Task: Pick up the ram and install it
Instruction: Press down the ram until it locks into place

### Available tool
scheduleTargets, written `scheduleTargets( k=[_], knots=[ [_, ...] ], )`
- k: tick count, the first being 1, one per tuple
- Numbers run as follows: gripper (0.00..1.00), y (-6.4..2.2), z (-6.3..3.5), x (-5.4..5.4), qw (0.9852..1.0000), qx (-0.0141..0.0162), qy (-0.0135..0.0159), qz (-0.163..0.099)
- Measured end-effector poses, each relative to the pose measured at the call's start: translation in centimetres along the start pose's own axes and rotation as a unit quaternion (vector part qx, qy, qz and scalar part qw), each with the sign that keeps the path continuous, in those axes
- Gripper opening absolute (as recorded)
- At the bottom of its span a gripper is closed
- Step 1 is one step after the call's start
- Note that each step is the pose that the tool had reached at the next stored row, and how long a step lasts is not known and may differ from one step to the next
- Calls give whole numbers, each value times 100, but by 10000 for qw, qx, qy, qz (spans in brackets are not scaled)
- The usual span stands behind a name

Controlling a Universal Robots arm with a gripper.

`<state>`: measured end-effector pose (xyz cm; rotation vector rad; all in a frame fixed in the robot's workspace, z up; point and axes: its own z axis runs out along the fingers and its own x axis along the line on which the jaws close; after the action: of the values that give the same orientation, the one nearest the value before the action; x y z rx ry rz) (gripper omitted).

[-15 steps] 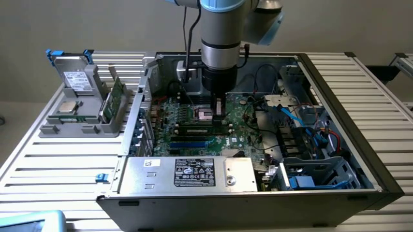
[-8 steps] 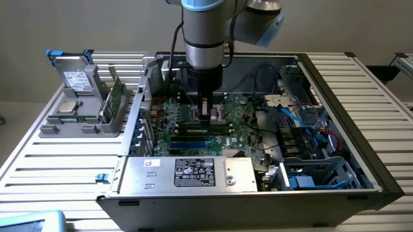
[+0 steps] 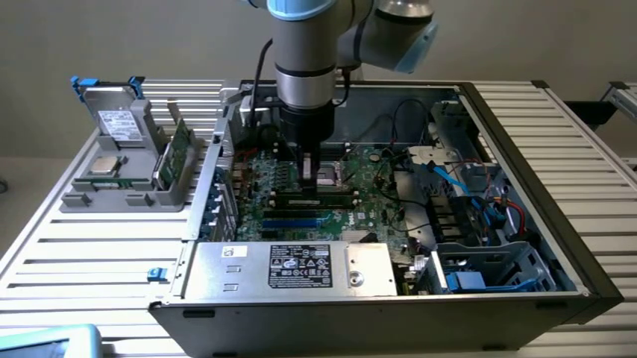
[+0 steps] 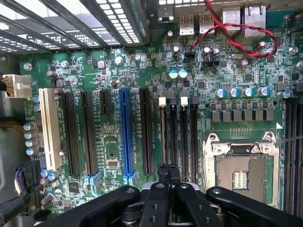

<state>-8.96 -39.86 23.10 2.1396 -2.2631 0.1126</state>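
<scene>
Gripper (image 3: 306, 165) hovering over mobo (image 4: 142, 85), fingers pressed together w/ nothing between; ram (image 3: 315, 198) sitting in slot right under jaws.

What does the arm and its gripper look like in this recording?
The arm is a silver-grey tube with light-blue joint caps and a black ring near the wrist. A black cable runs down beside it. The gripper is matte black, with slim black fingers on hinged black linkage bars with round pivot pins.
</scene>
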Motion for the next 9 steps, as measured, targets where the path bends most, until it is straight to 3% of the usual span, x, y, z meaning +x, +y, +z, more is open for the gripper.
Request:
scheduleTargets(
  k=[9],
  knots=[
    [11,5,38,-2,10000,-1,1,0]
  ],
)
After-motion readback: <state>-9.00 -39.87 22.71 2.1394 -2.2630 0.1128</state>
